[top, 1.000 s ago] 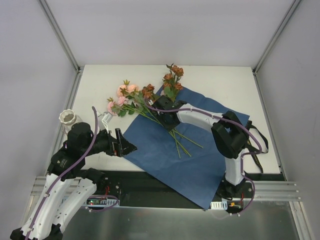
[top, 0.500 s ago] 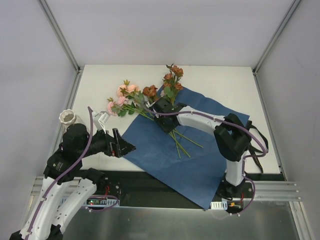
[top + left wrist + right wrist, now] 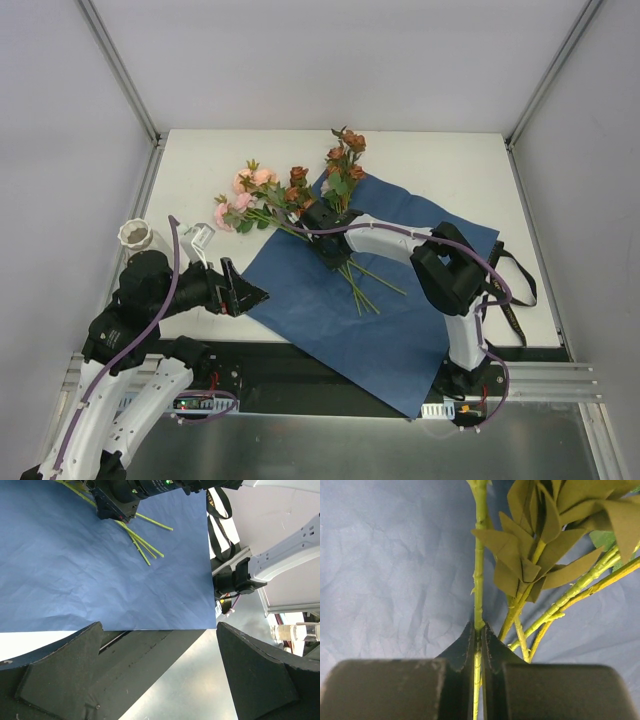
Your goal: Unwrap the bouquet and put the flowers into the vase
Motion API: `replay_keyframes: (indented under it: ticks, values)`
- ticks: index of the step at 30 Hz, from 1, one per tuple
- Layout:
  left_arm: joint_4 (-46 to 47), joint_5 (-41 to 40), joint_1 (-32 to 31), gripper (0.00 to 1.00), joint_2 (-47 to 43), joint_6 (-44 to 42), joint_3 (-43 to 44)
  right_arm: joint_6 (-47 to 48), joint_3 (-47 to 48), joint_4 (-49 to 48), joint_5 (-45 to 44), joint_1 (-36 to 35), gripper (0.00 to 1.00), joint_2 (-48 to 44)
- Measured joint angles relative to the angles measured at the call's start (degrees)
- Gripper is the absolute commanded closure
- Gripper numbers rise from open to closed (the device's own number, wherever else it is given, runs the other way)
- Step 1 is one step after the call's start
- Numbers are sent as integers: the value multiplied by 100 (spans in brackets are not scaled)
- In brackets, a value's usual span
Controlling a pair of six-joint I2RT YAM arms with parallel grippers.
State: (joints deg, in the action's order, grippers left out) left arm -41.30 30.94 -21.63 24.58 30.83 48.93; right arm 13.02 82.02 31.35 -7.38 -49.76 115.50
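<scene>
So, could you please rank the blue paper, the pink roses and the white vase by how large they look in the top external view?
1. blue paper: by far the largest.
2. pink roses: taken as one cluster, clearly smaller.
3. white vase: smallest, though its lower part is hidden, so its full size is unsure.

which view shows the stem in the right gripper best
The right wrist view: the right gripper is shut on one green stem, seen close up. The top view shows only the arm over the flowers; the left wrist view shows the gripper's back and stem ends, not the grip.
</scene>
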Motion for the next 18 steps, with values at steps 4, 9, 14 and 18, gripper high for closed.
replay_keyframes:
  ticks: [4,9,14,18]
  values:
    - [-70,-55,0,4,2,11,33,11,-4,17,-155,-35,100,-31]
    - [-164,-190,0,1,59,61,227,13,-63,131,-247,-85,100,-433]
    - [-205,-407,0,1,254,313,533,-114,-173,129,-219,-98,100,-1263]
    - [-199,-828,-2,1,343,699,778,-466,-363,-138,179,-96,100,-1770]
